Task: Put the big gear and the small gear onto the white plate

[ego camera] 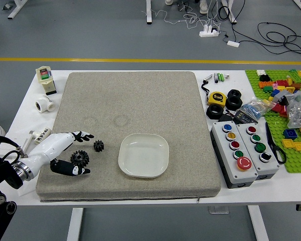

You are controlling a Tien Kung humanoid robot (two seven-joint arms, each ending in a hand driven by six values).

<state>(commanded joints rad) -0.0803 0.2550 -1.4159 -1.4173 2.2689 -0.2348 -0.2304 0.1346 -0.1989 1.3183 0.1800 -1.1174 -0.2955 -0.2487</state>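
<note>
Sitting right in the mouth of the left hand (56,147) is the big gear (80,158), closer to the lower black digit than to the upper fingers (83,136). The hand looks apart to me, upper fingers spread and the lower digit well off from them, so I wouldn't call it a grasp. Can't tell if the lower digit is actually touching the teeth. It's the only arm in shot, so this one's its job.

The gear is roundish, so there's no long axis to line up with; imo it mostly needs the two sides to close evenly. The small gear (99,145) is a bit farther out and to the right, just beyond the fingertips, on the plate side. That's the snag: swing straight right and you might clip it, so I'd lift first.

The white plate (143,155) is off to the right, with bare grey mat (125,103) between it and the small gear. Loads of room on the far side too. Tighter at the back, where a white fitting (41,135) is right by the forearm.
</note>
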